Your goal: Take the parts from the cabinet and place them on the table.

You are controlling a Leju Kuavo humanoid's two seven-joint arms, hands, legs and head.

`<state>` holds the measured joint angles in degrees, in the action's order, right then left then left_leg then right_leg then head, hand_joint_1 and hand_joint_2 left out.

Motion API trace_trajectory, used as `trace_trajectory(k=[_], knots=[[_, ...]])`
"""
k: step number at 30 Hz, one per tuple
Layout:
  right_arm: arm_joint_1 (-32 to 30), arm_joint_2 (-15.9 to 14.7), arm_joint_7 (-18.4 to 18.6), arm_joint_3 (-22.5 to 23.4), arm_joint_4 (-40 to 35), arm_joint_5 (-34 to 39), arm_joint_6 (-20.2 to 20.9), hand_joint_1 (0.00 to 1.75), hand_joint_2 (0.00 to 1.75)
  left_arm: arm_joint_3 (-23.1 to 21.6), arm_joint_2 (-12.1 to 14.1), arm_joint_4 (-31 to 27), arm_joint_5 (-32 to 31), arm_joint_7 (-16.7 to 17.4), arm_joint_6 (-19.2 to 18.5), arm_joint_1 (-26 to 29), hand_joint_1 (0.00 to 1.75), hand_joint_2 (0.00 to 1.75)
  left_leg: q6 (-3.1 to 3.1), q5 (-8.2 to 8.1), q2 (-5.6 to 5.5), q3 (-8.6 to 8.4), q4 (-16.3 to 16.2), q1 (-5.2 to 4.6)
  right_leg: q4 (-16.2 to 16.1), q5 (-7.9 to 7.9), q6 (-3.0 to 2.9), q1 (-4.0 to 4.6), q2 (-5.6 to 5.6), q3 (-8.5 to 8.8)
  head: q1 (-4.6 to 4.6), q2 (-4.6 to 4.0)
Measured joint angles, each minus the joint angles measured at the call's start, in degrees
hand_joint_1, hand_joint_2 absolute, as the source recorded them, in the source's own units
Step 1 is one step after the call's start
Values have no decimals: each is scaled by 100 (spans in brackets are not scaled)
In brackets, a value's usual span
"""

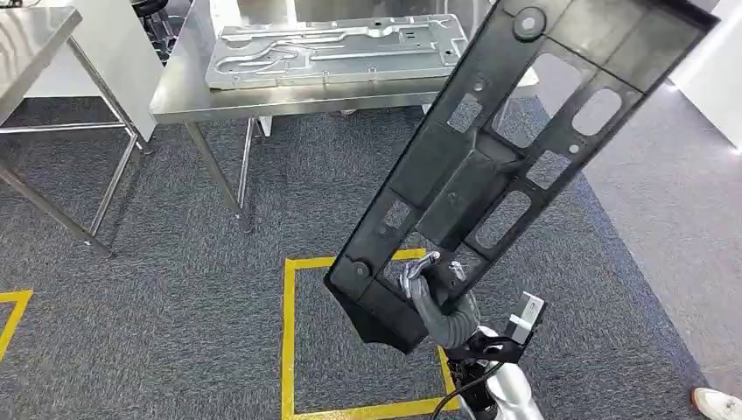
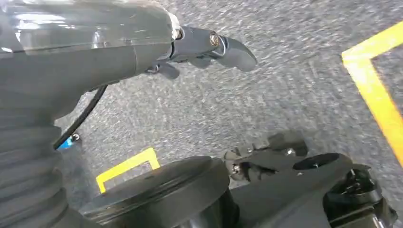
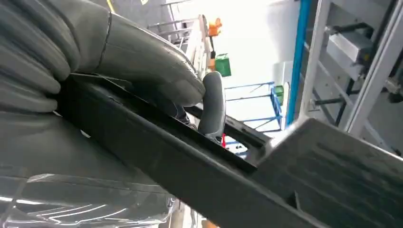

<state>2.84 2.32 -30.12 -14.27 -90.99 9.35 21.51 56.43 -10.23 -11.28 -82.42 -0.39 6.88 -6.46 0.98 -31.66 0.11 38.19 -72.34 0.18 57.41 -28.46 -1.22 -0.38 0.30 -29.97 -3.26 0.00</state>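
A long black plastic panel with several cut-outs slants up from lower centre to the top right of the head view. My right hand grips its lower end, fingers hooked through an opening. In the right wrist view the thumb and a finger clamp the panel's edge. A flat silver metal part lies on the steel table ahead. My left hand hangs over the carpet with fingers loosely extended and nothing in it.
A second steel table stands at the far left. Yellow tape marks a square on the grey carpet below me. A person's shoe shows at the bottom right corner. White wall panels stand on the right.
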Motion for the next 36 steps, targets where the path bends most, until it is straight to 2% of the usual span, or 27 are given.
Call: trace_trajectory(k=[2, 3, 4, 6, 7, 8, 9, 10, 11, 12, 13, 14, 15, 17, 18, 19, 22, 23, 24, 25, 27, 28, 29, 30, 33, 35, 36], knots=[[-17, 0, -4, 0, -11, -13, -4, 175, 175, 0, -4, 0, -18, 33, 0, 22, 0, 175, -65, 733, -5, -297, 979, -1, 13, -125, 26, 13, 39, 175, 2, 0], [-29, 0, -7, 0, -15, -15, -6, 175, 175, 0, -2, 2, -26, 44, -2, 40, 0, 175, -103, 670, -19, -349, 1037, -14, -6, -156, 39, 7, 43, 183, 4, 0], [-28, 0, -13, 0, -22, -17, -9, 175, 175, 2, -9, 2, -22, 46, -6, 53, 0, 175, -122, 729, -14, -372, 1153, -54, 34, -177, 84, 57, 81, 173, -2, 0], [-57, 4, -24, 4, -44, -17, -17, 175, 175, 2, -13, 2, -26, 57, -17, 50, 0, 175, -192, 549, -15, -425, 1319, -56, 15, -173, 136, 20, 66, 97, -2, 0], [-60, 4, -22, 4, -48, -17, -20, 175, 175, 2, -13, 2, -26, 55, -17, 47, 0, 175, -201, 546, -22, -417, 1345, -49, -9, -183, 162, 25, 53, 104, 0, 0], [-63, 7, -20, 4, -66, -20, -22, 175, 175, 2, -33, 2, -28, 55, -24, 41, 0, 175, -234, 554, -26, -479, 1415, 11, -5, -233, 211, 40, 45, 121, 0, 0], [-61, 7, -22, 7, -85, -24, -22, 175, 175, 2, -35, 2, -31, 59, -24, 49, 0, 175, -252, 544, -28, -532, 1453, 6, 146, -266, 240, 23, 26, 82, 0, 0], [-53, 9, -24, 7, -98, -24, -22, 175, 175, 2, -37, 2, -33, 63, -24, 50, 0, 175, -286, 524, -19, -568, 1470, 9, 500, -403, 264, 13, 20, -123, 0, 0], [-56, 7, -28, 11, -107, -22, -24, 175, 175, 2, -37, 2, -31, 66, -24, 51, 0, 175, -303, 504, -12, -588, 1471, 9, 1036, -601, 288, -3, 15, -447, 0, 0], [-73, 7, -28, 20, -107, -24, -24, 175, 175, 2, -39, 2, -28, 63, -24, 54, 0, 175, -312, 482, -11, -607, 1471, 8, 1488, -709, 309, -20, 12, -749, 0, 0], [-94, 7, -26, 30, -107, -28, -24, 175, 175, 2, -39, 2, -26, 63, -24, 59, 0, 175, -310, 454, -13, -631, 1470, 8, 1825, -744, 326, -34, 10, -1012, 0, 0], [-106, 7, -24, 35, -107, -28, -22, 175, 175, 2, -39, 2, -26, 63, -24, 67, 0, 175, -307, 431, -19, -666, 1470, 9, 1874, -620, 337, -44, 7, -1134, 0, 0], [-109, 9, -22, 37, -107, -28, -22, 175, 175, 2, -39, 2, -24, 63, -22, 72, 0, 175, -296, 400, -26, -716, 1470, 11, 1662, -366, 338, -53, 2, -1111, 0, 0], [-103, 13, -20, 42, -107, -37, -20, 175, 175, 2, -46, 2, -24, 61, -15, 83, 0, 175, -260, 316, -33, -848, 1470, 15, 660, 339, 317, -62, -15, -751, 0, 0], [-99, 13, -20, 44, -107, -42, -15, 175, 175, 2, -48, 2, -24, 61, -15, 94, 0, 175, -228, 271, -31, -862, 1474, 13, 232, 487, 297, -57, -51, -604, 2, 0], [-94, 15, -17, 46, -101, -44, -9, 175, 175, 2, -48, 2, -20, 59, -13, 92, 0, 175, -180, 235, -35, -857, 1452, -27, 137, 389, 284, -11, -56, -526, 2, 0], [-97, 17, -13, 55, -105, -46, -2, 175, 175, 2, -44, 0, -20, 55, -11, 93, 0, 175, -103, 212, -16, -894, 1518, -9, 134, 329, 175, 13, -17, -543, 2, 0], [-93, 26, -13, 59, -109, -44, -2, 175, 175, 2, -37, 0, -20, 55, -11, 84, 0, 175, -55, 173, -8, -938, 1520, -33, 74, 332, 128, -45, -5, -491, 0, 0], [-89, 31, -13, 61, -114, -44, -2, 175, 175, 2, -37, 0, -24, 57, -11, 88, 0, 175, -36, 129, -12, -946, 1434, -5, 39, 325, 95, -50, -13, -436, 0, 0], [-77, 39, -15, 61, -114, -44, -2, 175, 175, 2, -35, 0, -26, 57, -15, 88, 0, 175, -29, -36, -19, -807, 1133, -10, 31, 301, 57, -45, -22, -407, 0, 0], [-77, 57, -15, 61, -111, -42, -2, 175, 175, 7, -9, 0, -15, 33, -31, 69, 0, 175, -3, -448, -28, -306, 177, -12, 32, 259, 20, -23, -30, -367, 0, 0], [-79, 59, -13, 61, -111, -42, -2, 175, 175, 9, -2, 0, -7, 24, -39, 22, 0, 175, 5, -564, -29, -82, -235, -15, 34, 236, 12, -12, -34, -344, 0, 0], [-83, 61, -9, 61, -109, -42, 0, 175, 175, 9, 0, 0, -11, 28, -46, -6, 0, 175, 2, -496, -29, 13, -371, -14, 34, 211, 10, -3, -32, -308, 0, 0], [-82, 63, -7, 61, -109, -42, 2, 175, 175, 9, -2, 0, -13, 31, -48, -3, 0, 175, -10, -289, -29, -43, -192, -14, 34, 180, 11, 2, -20, -260, 0, 0], [-79, 70, -7, 61, -111, -42, 2, 175, 175, 9, -4, 0, -28, 50, -48, 32, 0, 175, -88, 589, -27, -549, 1197, -13, 39, 84, 41, 15, 12, -115, 0, 0], [-73, 79, -9, 61, -118, -42, 4, 175, 175, 9, -7, 2, -28, 63, -48, 66, 0, 175, -143, 421, -26, -651, 1428, -54, 65, 70, 108, 44, 40, -167, 0, 0], [-79, 77, -4, 61, -122, -42, 7, 175, 175, 9, -7, 2, -17, 63, -48, 71, 0, 175, -166, 428, -28, -625, 1408, -58, 45, 75, 136, 39, 33, -179, 0, 0]])
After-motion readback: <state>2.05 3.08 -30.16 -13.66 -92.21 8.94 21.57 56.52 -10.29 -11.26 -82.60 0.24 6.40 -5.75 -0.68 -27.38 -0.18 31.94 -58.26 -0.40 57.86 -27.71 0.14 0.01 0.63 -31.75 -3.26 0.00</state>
